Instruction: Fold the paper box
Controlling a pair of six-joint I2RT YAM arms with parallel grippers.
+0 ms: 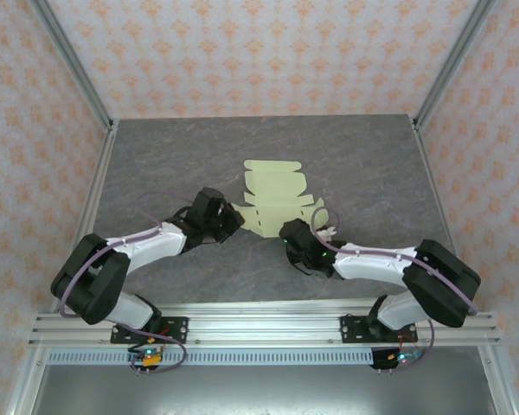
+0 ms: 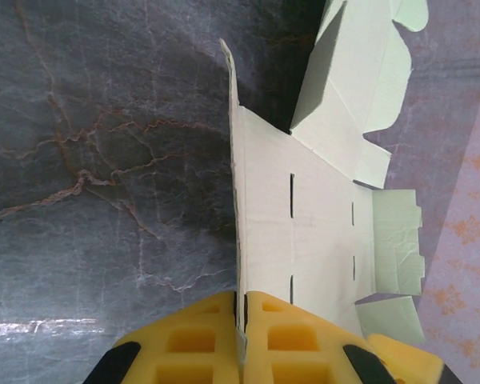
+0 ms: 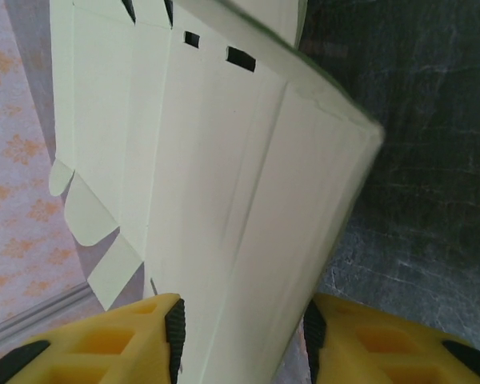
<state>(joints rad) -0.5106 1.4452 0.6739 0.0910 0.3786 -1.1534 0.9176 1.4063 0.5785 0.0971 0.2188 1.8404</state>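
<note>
**1 of 2 robot arms grips a flat paper box sheet on a grey table**

From above, you see the pale yellow-green paper box (image 1: 272,194), an unfolded die-cut card sheet with scalloped tabs. It lies near the middle of the dark grey marbled table (image 1: 173,164). Your 2 arms reach in from the near edge and meet the sheet at its near side.

Your left gripper (image 1: 232,216) sits at the sheet's near left corner. In the left wrist view, the left gripper (image 2: 242,320) is clamped tight on the card. Its 2 yellow fingers (image 2: 192,344) press together with only the thin edge of the sheet between them. From that grip the paper box (image 2: 304,216) runs away from the camera. One long strip is raised on edge above the grey table (image 2: 104,160). The rest spreads to the right, with small slots and creased flaps.

Your right gripper (image 1: 316,226) is at the sheet's near right edge, just beside a scalloped tab. In the right wrist view, the right gripper (image 3: 242,328) stands partway apart. A broad creased panel of the paper box (image 3: 224,176) passes between its black pads (image 3: 174,328). The panel fills the gap from one pad to the other. The pads are not pinching it, only straddling it. The panel bows upward, lifted off the table (image 3: 432,160).
</note>
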